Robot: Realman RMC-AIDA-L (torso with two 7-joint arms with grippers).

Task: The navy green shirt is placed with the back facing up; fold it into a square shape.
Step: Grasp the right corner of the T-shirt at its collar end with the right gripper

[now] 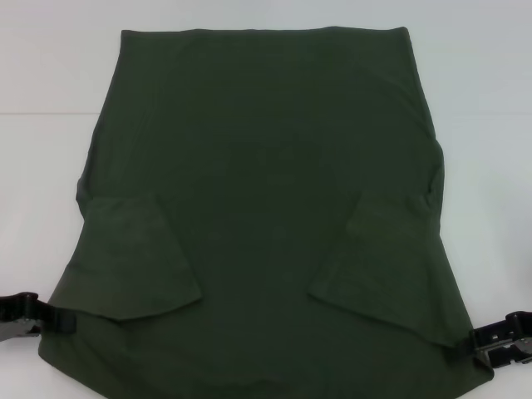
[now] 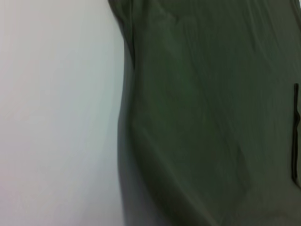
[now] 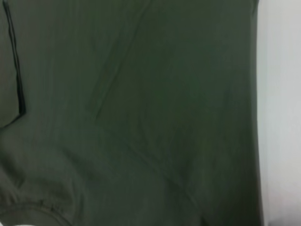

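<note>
The navy green shirt lies flat on the white table, plain side up, with both sleeves folded inward over the body. Its straight hem is at the far edge and its wider end is nearest me. My left gripper is at the shirt's near left corner, touching the cloth edge. At the near right corner my right gripper meets the cloth edge in the same way. The left wrist view shows the shirt beside bare table. In the right wrist view the shirt fills almost everything, with a folded sleeve edge at one side.
White table surrounds the shirt on the left, right and far sides. The shirt's near edge runs out of the head view at the bottom.
</note>
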